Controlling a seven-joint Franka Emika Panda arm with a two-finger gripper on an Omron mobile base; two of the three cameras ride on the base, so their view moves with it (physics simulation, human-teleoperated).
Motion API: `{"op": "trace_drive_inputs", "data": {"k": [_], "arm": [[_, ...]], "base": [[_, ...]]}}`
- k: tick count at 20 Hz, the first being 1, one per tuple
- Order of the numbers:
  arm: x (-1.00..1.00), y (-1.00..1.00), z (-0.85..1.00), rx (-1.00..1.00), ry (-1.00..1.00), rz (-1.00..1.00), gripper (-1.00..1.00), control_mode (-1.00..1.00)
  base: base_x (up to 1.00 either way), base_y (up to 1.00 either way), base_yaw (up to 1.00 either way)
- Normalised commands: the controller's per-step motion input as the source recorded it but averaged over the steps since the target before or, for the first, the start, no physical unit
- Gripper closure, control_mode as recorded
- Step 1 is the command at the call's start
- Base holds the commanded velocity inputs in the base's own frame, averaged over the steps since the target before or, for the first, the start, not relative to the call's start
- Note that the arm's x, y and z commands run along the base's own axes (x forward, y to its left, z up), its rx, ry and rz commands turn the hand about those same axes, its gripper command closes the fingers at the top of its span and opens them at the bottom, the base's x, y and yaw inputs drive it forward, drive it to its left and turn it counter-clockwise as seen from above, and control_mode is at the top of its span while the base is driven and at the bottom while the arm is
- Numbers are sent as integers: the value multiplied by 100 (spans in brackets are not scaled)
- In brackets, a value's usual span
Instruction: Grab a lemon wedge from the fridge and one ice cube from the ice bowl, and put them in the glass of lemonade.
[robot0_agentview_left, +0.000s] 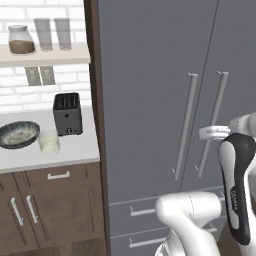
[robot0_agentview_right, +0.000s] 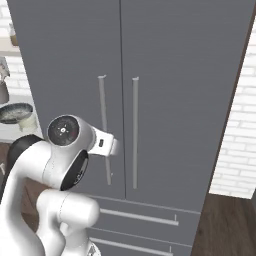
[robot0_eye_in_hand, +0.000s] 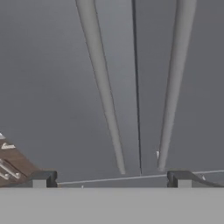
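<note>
The fridge (robot0_agentview_left: 150, 90) is a tall grey double-door unit with both doors shut, so the lemon wedge is hidden. My gripper (robot0_eye_in_hand: 111, 180) is open and faces the doors close up, its two dark fingertips (robot0_eye_in_hand: 43, 179) spread wide with nothing between them. Both silver bar handles run up the hand view, the left handle (robot0_eye_in_hand: 103, 96) and the right handle (robot0_eye_in_hand: 175, 87). In the right base view the gripper (robot0_agentview_right: 112, 146) hovers by the left handle (robot0_agentview_right: 103, 125). On the counter to the left sit the ice bowl (robot0_agentview_left: 19, 134) and the glass of lemonade (robot0_agentview_left: 49, 142).
A black toaster (robot0_agentview_left: 67, 114) stands behind the glass on the white counter (robot0_agentview_left: 75, 150). A shelf (robot0_agentview_left: 45, 55) above carries a brown-filled jar and two tall glasses. Two fridge drawers (robot0_agentview_right: 145, 217) lie below the doors. Brown cabinets (robot0_agentview_left: 50, 210) sit under the counter.
</note>
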Motion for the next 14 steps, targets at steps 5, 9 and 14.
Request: {"op": "trace_drive_inputs", "data": {"k": [5,9,14], "arm": [[-52,-39,0,6,-18,0,-100,-100],[14,15,4,-1,-3,-1,-100,-100],[40,-7,4,-4,12,-5,-100,-100]], "base": [[0,0,0],[0,0,0],[0,0,0]]}}
